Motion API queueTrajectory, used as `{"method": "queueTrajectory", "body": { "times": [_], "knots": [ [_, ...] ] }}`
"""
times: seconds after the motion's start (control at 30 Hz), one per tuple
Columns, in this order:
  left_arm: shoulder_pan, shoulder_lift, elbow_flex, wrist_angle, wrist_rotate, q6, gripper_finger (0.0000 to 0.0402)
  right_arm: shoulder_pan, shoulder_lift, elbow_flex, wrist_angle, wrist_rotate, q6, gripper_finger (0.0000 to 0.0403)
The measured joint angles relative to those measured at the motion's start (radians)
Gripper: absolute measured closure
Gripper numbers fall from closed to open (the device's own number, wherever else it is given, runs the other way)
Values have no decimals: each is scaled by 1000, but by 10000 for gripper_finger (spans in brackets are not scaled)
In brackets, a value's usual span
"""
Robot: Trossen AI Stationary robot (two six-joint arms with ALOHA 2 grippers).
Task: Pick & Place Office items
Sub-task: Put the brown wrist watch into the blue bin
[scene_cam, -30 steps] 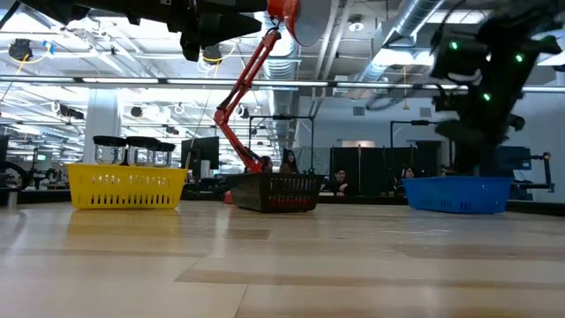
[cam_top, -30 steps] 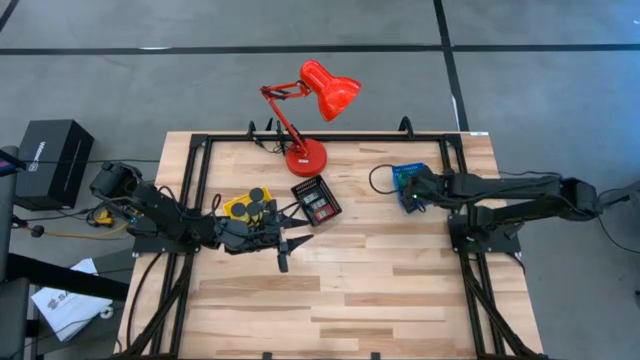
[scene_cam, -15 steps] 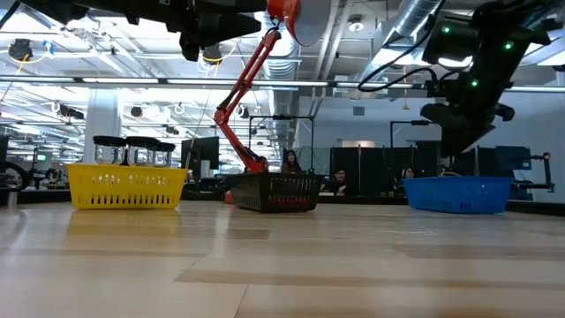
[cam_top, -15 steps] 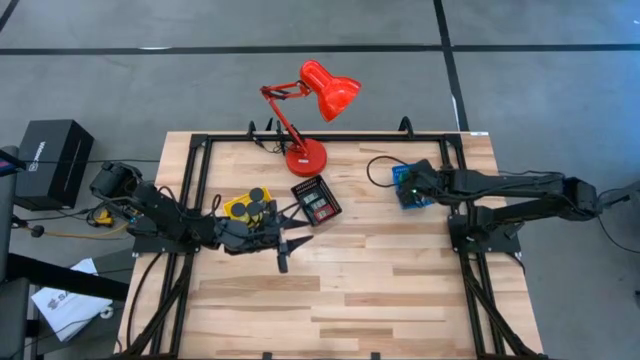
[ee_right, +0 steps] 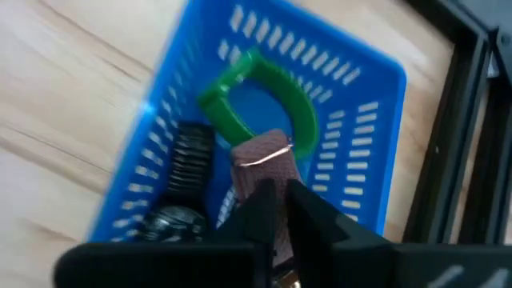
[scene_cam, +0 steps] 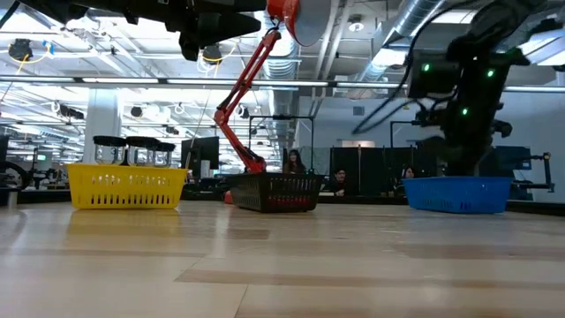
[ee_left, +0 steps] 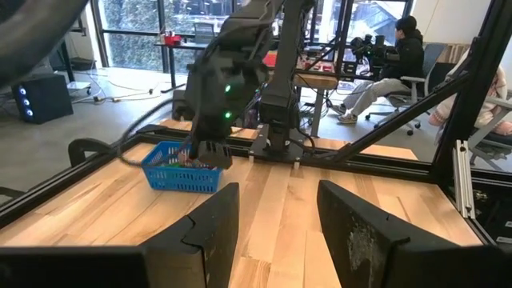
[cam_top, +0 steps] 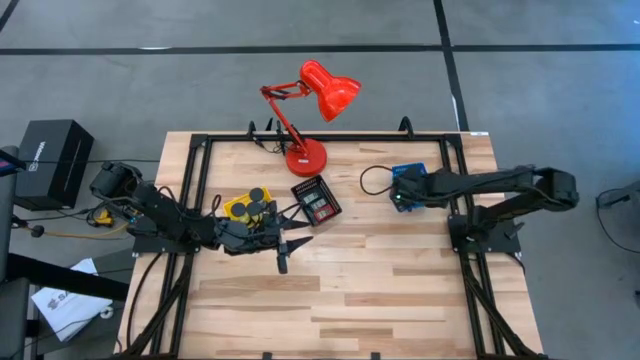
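Over the blue tray (ee_right: 376, 104), right gripper (ee_right: 276, 210) jaws pinch a brown piece (ee_right: 262, 164) above the green ring (ee_right: 264, 92).

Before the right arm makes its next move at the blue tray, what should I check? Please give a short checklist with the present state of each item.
1. Right gripper is over the blue tray: ok.
2. Its jaws are closed on the brown rectangular piece: ok, they pinch its near end.
3. The piece is free of the green ring behind it: cannot tell.
4. The black ribbed item lies inside the tray, beside the grip: ok.
5. Left gripper waits open, away from the blue tray: ok.
6. The piece is lifted off the tray floor: cannot tell.
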Motion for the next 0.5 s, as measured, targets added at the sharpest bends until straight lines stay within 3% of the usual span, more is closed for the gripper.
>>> {"method": "queueTrajectory", "body": {
  "times": [0.13, 0.27, 0.5],
  "knots": [
    [0, 0, 0, 0, 1, 0, 238, -44, 73, 0, -5, -47, -1, 399],
    [0, 0, 0, -1, 1, 0, 238, -91, 116, 0, 0, -144, -19, 396],
    [1, 0, 0, 0, 1, 0, 238, -108, 145, 20, -4, -151, -62, 401]
  ]
}}
